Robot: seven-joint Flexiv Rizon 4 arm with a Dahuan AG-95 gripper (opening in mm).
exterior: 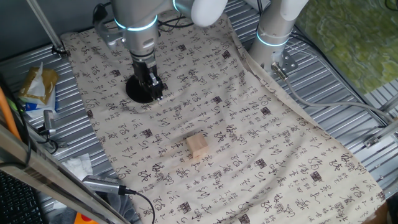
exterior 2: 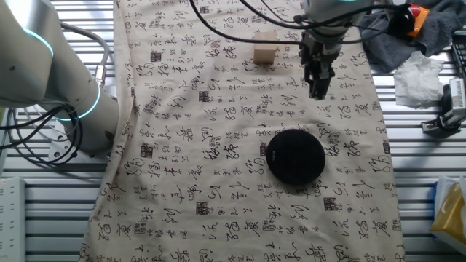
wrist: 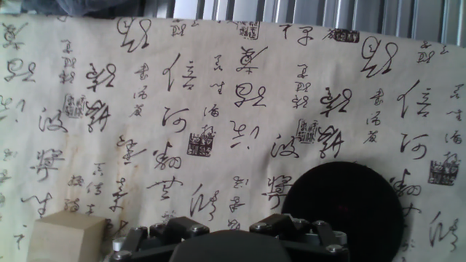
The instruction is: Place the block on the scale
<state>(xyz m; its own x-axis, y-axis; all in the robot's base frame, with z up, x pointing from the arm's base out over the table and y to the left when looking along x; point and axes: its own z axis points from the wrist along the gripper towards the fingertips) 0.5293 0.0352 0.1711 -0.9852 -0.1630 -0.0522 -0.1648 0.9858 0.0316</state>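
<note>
Block: the block [exterior: 198, 147] sat on the calligraphy-printed cloth [exterior: 261, 155], free of any grip; in the one fixed view it lay toward 5 o'clock from the scale, well apart from it
Block, other views: in the other fixed view the block [exterior 2: 265, 54] lay near the top of the cloth [exterior 2: 218, 182], at about 12 o'clock from the scale; the hand view caught only its corner [wrist: 64, 237] at lower left
Scale: the scale [exterior 2: 295, 156] lay flat on the cloth with nothing on top; in the one fixed view it [exterior: 138, 91] was partly hidden behind the claw
Claw: the claw [exterior 2: 318, 89] hung above the cloth between block and scale, carrying nothing; its fingers stood wide apart, near to fully open
Claw, other views: in the one fixed view the claw [exterior: 155, 92] overlapped the scale's right edge; the hand view showed the scale [wrist: 342, 207] at lower right
In the way: bare printed cloth lay between block and scale
Surroundings: a second robot arm base [exterior 2: 44, 80] stood off the cloth at 9 o'clock in the other fixed view; crumpled white paper [exterior 2: 421, 78] and a dark rag [exterior 2: 408, 33] lay on the ribbed metal bench [exterior 2: 429, 167] at 2 o'clock; black cables [exterior 2: 240, 18] crossed the cloth's top edge
</note>
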